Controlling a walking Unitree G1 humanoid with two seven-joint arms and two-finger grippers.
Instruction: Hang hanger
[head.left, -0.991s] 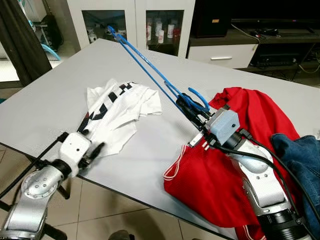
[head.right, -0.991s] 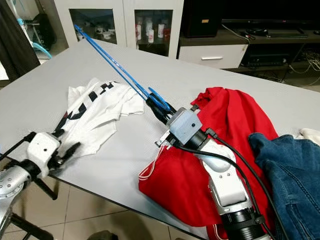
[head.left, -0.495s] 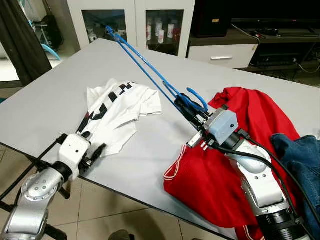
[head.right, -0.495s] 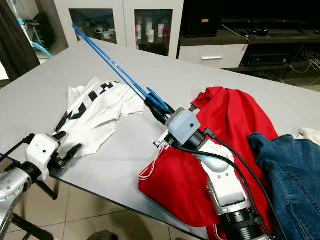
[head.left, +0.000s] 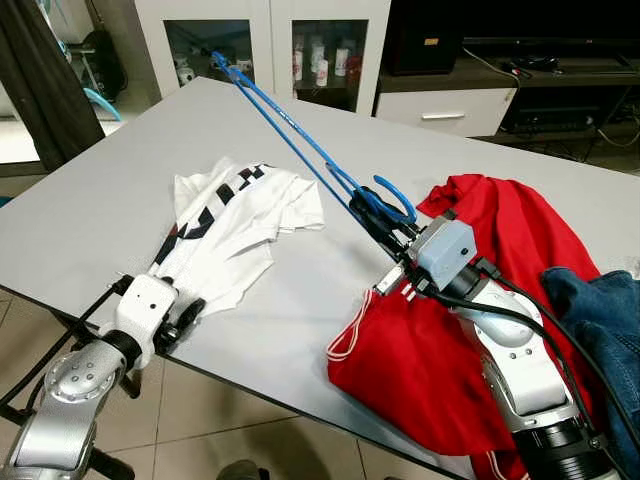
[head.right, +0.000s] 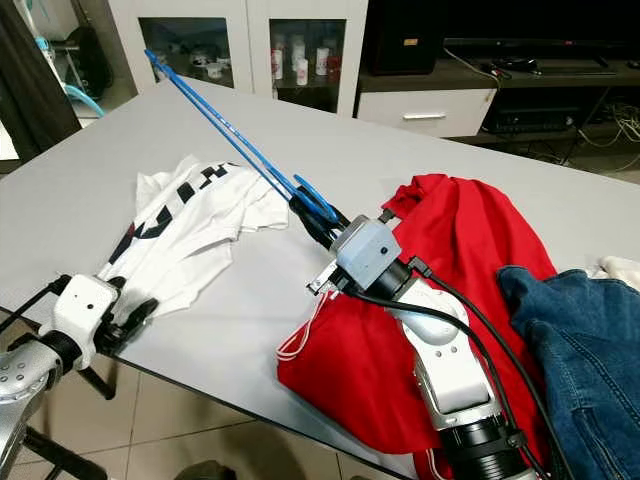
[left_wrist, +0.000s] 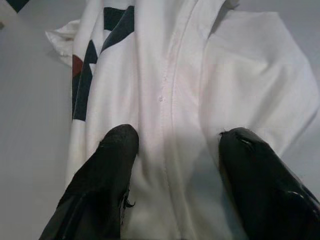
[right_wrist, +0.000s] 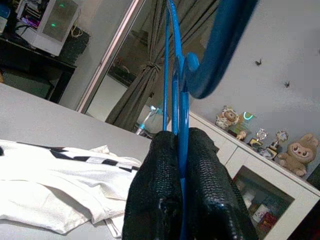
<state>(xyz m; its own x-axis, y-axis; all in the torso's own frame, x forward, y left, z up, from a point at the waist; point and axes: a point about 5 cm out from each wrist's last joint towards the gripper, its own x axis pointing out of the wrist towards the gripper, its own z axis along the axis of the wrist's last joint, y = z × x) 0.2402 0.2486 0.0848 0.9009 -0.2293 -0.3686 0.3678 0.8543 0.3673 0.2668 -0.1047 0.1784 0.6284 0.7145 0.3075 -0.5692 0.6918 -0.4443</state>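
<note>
the right gripper (head.left: 385, 228) has its fingers pinched tight on the blue hanger (head.left: 300, 135), gripping it at the neck just below the hook (head.left: 397, 196). the hanger is held up off the table (head.left: 120, 190), above the gap between the white shirt (head.left: 235, 225) and the red shirt (head.left: 470, 300). its long axis runs from the gripper up and away toward the cabinet (head.left: 270, 45) at the table's far left corner, far end highest; the hook curls back beside the gripper, toward the red shirt. the left gripper (left_wrist: 175, 145) hangs over the near hem of the white shirt, fingers (left_wrist: 117, 145) spread wide with cloth between them. to do this step well, i'd judge the left should close on one layer of shirt near the collar, while the right keeps the hanger steady and lowers its far end toward the opening.
</note>
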